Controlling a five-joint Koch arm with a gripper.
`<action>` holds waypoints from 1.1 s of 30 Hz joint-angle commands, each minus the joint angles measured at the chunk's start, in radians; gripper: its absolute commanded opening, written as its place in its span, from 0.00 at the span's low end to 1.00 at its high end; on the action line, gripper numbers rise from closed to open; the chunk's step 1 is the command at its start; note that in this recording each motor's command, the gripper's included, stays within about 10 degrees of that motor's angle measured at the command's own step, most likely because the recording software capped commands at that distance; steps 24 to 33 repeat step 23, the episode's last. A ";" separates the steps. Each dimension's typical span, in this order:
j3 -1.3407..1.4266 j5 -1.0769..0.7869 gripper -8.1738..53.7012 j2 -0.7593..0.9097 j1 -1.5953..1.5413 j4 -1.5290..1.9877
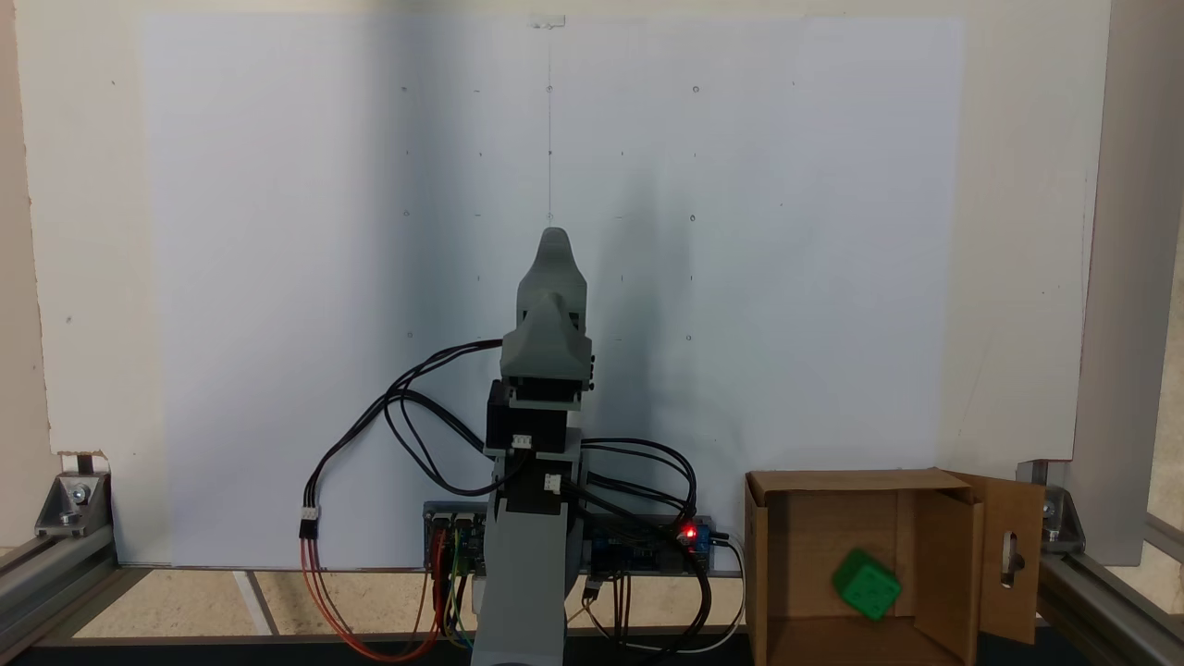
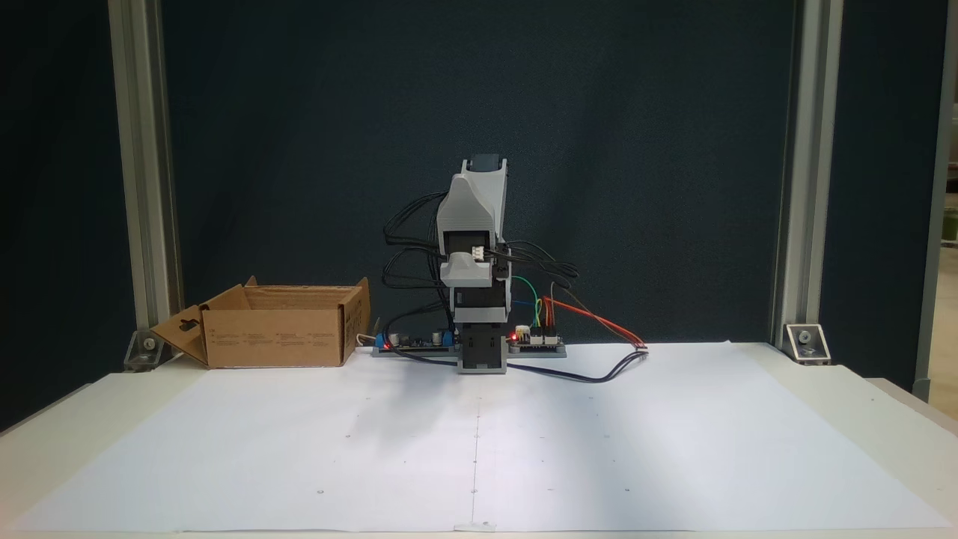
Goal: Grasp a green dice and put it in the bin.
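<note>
Already the green dice [image 1: 867, 585] lies inside the bin [image 1: 1008, 606] in a fixed view that looks down from above, so I judge that the placing step is done and the task is near its end. This view shows the dice resting on the floor of the bin, close to the inner wall on the right side, tilted so that a face with several pips turns toward the camera. The arm [image 1: 535, 518] stands folded at its base, well apart from the bin, and the pincer [image 1: 553, 242] points up the picture over the white paper [image 1: 277, 277]. Its two jaws lie one behind the other here, so I cannot tell how far it is open; nothing green is seen on it. If any move is left, it calls only for staying parked in this rest pose, away from the bin.

Next, the other fixed view looks from the front across the surface [image 2: 861, 419]. The bin [image 2: 277, 337] stands at the left of the arm's base, with its slotted flap [image 2: 183, 333] hanging out to the left. Its front wall hides the inside, so the dice cannot be checked from here. The arm [image 2: 474, 284] is folded upright, and the pincer is hard to make out among the grey shells and cables [image 2: 408, 247]; its state is not readable here either. A small red light [image 2: 512, 337] glows on the board beside the base
</note>
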 commanded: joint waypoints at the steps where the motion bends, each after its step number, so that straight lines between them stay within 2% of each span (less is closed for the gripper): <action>1: 0.049 0.023 0.85 0.106 0.000 -0.069; 6: 0.048 0.021 0.85 0.104 0.023 -0.052; 10: 0.048 0.025 0.85 0.101 0.048 0.140; 33: 0.048 0.026 0.85 0.101 0.048 0.143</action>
